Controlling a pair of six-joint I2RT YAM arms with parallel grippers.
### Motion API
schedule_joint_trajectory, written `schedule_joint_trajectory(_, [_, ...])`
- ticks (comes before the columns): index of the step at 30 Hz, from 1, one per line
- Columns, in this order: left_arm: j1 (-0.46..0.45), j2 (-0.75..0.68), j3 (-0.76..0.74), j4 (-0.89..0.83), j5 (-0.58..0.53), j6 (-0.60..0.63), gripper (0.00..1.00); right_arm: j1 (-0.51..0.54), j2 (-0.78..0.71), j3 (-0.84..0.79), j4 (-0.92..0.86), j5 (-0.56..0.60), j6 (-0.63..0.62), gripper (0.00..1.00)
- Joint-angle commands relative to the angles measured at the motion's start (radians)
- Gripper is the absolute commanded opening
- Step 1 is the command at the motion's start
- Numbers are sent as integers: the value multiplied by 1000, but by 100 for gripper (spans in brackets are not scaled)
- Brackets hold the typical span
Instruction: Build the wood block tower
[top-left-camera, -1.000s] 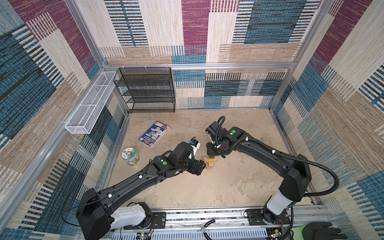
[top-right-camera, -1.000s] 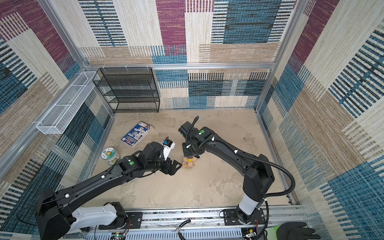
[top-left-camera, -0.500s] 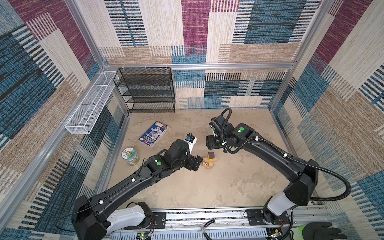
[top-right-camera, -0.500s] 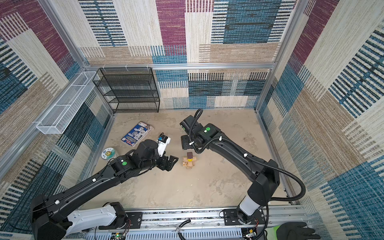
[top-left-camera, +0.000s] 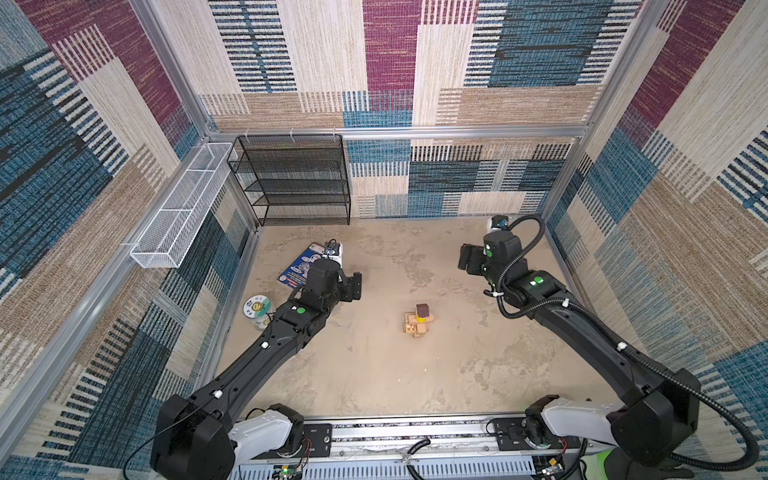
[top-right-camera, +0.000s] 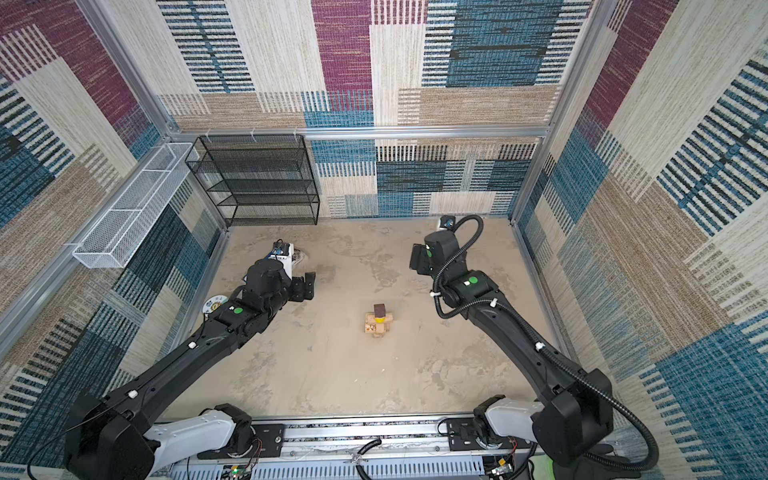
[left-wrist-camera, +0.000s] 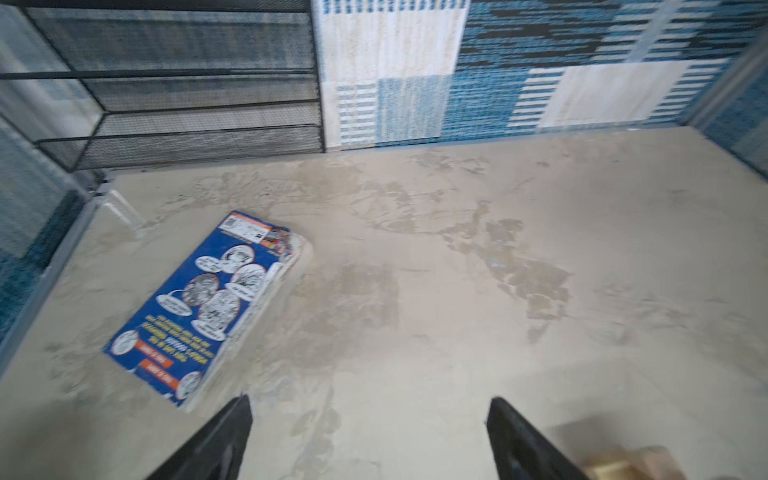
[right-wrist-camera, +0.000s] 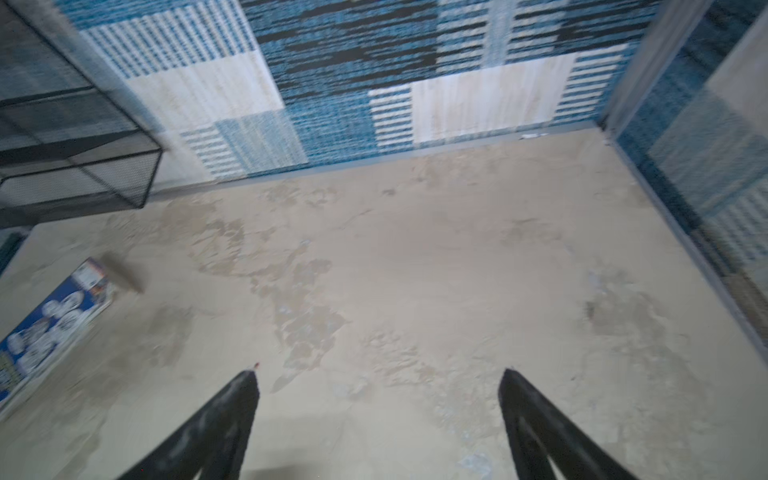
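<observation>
The tower (top-left-camera: 419, 321) stands on the worktop (top-left-camera: 374, 374) just below centre in both top views, with the brown block (top-left-camera: 423, 308) atop the yellow cylinder (top-left-camera: 421, 319). The left pincer (top-left-camera: 352, 286) at its upper left and the right pincer (top-left-camera: 467, 259) at its upper right both gape wide, empty, well apart from it

even bright light, perhaps motion-blurred wrist views
</observation>
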Motion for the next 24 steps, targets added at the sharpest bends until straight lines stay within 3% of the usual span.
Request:
schedule_joint_trajectory(1, [72,12,-54,105,-96,47,93,-113,-74,-170,330,132,-96,92])
schedule_joint_trajectory(7, [224,24,-201,274,-53,48,93,-283,-133,-562,775,48,-268,93])
schedule_joint_trajectory(12, [313,106,-259,386,48,90,94,-301,-70,-744,1065,-32,-345,95])
schedule_joint_trajectory(16, [357,194,-280,478,139,156,94,-308,28,-827,1289,-114,-405,95])
schedule_joint_trajectory(19, [403,243,-338,654,269,172,95,-310,106,-851,1431,-216,-440,96])
schedule_joint_trajectory(22, [437,247,-346,681,374,173,96,-319,150,-827,1464,-352,-452,98])
schedule_joint_trajectory(24, [452,252,-414,838,414,180,96,-336,208,-849,1562,-486,-468,99])
